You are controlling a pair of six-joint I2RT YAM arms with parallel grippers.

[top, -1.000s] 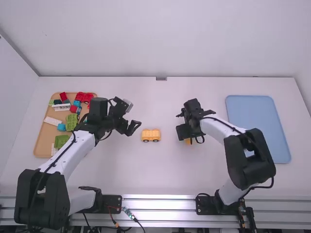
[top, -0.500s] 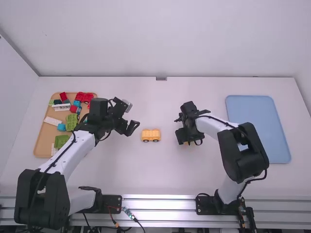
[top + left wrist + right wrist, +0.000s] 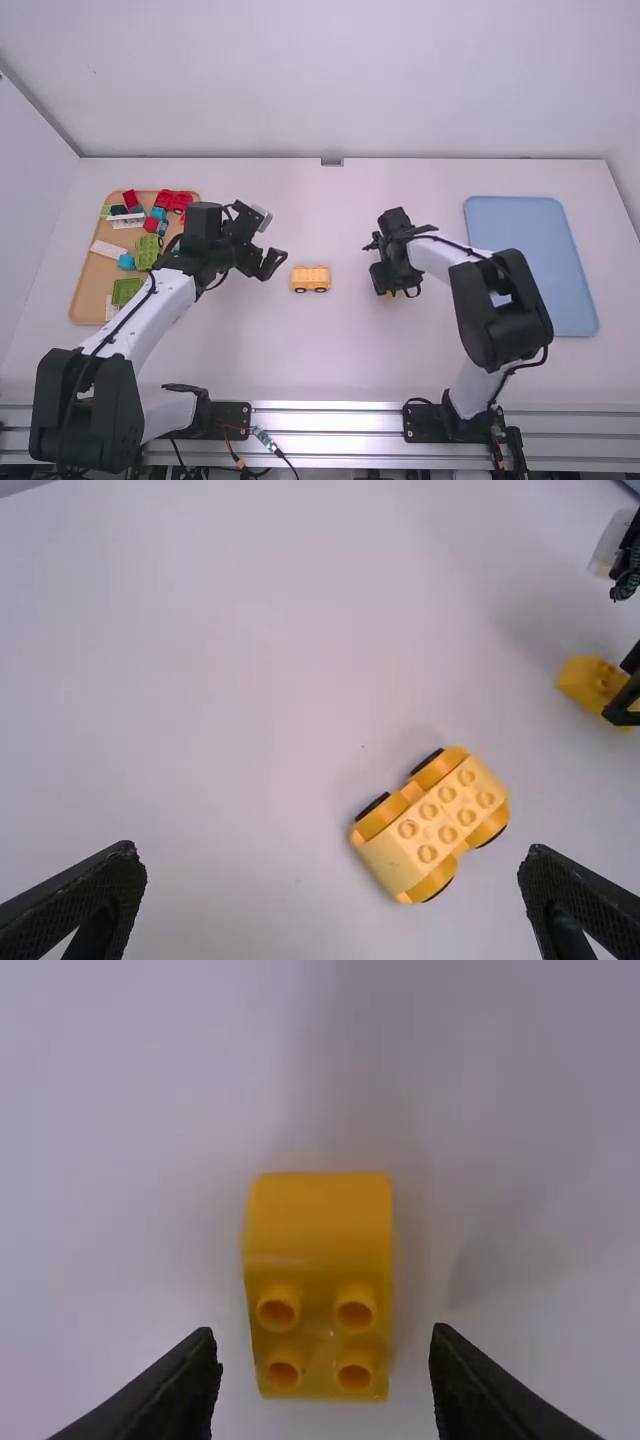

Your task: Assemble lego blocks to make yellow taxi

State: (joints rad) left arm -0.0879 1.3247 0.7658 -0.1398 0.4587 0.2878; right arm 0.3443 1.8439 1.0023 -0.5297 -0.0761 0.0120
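Closing on the yellow block (image 3: 320, 1290) carried the first risk. I judged the step in hand to be its pickup from the table (image 3: 330, 360), near the wheeled base (image 3: 432, 823). The right gripper (image 3: 322, 1336) stood open around the studded end, with a gap at each side and no hold on the part. If I closed with the block off-centre, one finger could make contact first and push or turn it. If the grip fell only at the studded end, the block could pivot on lifting. The curved end offered a poorer seat and could slip.

The second risk concerned fitting. The left gripper (image 3: 332, 854) was wide open and empty, well apart from the base, so nothing braced it. If I pressed the block down with the studs misaligned, the base could roll on its wheels or the joint could seat tilted.

Block condition: deep yellow, glossy, with a smooth rounded end and four hollow studs in two pairs. Base condition: paler orange-yellow, upright on black wheels under bulging yellow arches, with two rows of studs and a plain section at one end. The two parts lay apart, not joined.
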